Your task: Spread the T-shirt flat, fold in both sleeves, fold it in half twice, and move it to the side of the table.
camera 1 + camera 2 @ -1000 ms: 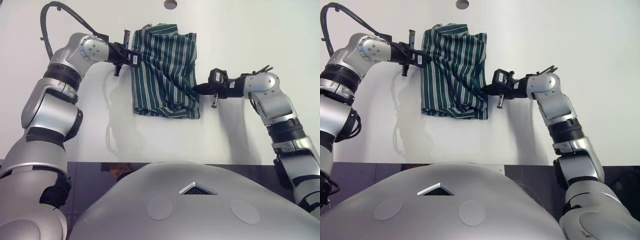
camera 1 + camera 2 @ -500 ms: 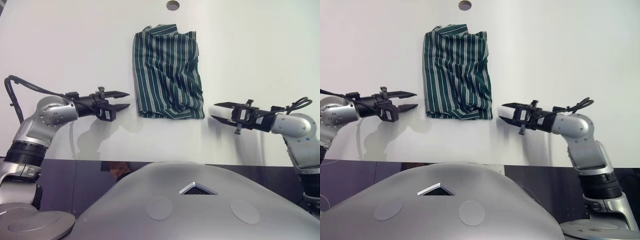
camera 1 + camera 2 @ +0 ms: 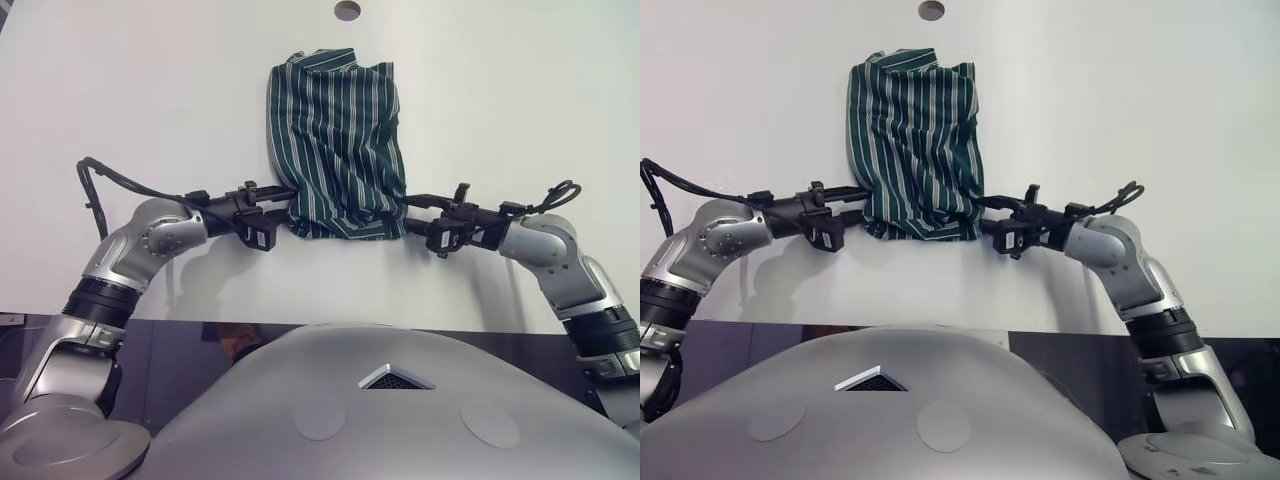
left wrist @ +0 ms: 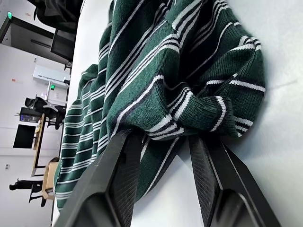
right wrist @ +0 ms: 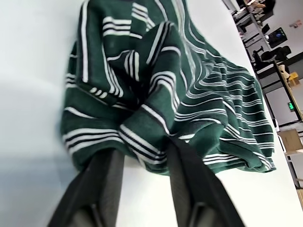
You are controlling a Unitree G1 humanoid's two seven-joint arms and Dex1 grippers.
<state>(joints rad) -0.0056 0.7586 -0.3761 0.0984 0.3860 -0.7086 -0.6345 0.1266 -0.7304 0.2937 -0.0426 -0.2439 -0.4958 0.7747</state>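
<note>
Left gripper [image 3: 284,205] and right gripper [image 3: 408,211] now sit at the two lower corners of the folded T-shirt [image 3: 335,140], in the middle of the frame. In both wrist views, we see the fingers [image 4: 128,175] apart, straddling bunched striped cloth but not yet pinching it. Earlier, both grippers hung open well out to the sides. The shirt has stayed put at upper centre of the white table [image 3: 150,100]. We read this as lining up a two-corner grab for the last fold or the move aside.
</note>
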